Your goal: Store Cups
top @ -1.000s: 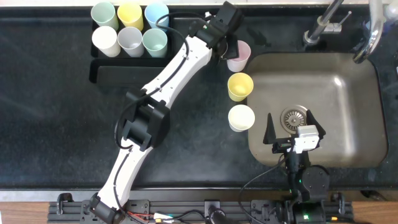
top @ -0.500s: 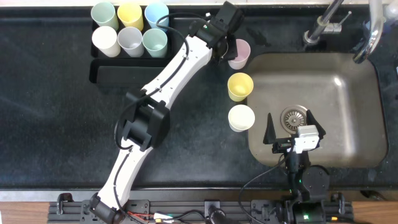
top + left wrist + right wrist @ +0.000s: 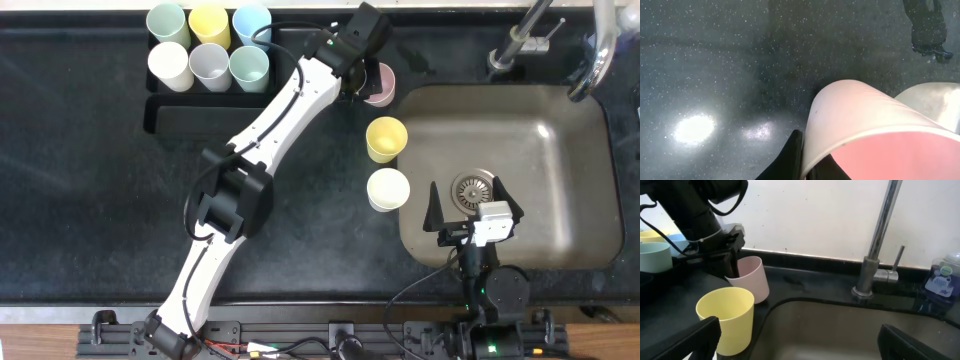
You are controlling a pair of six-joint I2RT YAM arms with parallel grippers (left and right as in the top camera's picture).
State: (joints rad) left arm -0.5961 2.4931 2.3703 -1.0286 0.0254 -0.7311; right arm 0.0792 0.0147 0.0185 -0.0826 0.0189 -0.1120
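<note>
- Pinching the wall of the pink cup (image 3: 380,85) near its rim, the left jaws are closed on it, one finger outside the wall and the other inside the mouth. A rim grip like this suits a thin, light cup and leaves the base free to be set down among others.
- The left arm (image 3: 290,110) lies diagonally across the desk (image 3: 80,200) to reach that cup, which is at the far left corner of the sink (image 3: 560,200), close to the back wall. Whether its base rests on the desk or is just off it, I cannot tell.
- Two more cups stand in a line along the sink's left edge: a yellow cup (image 3: 386,139) just beside the pink one, and a white cup (image 3: 388,189) next to that. Both are upright and mouth up, so they can be taken the same way.
- The black tray (image 3: 165,118) at the desk's back left holds six cups in two rows of three, packed at its far end. Its near strip is bare, which looks like the room meant for the three cups by the sink.
- The right jaws hang open over the sink basin, near the drain (image 3: 470,188), holding nothing. That keeps them out of the left arm's path to the tray.
- My reading is that the pink cup is in hand and the carry to the tray is the step due.
</note>
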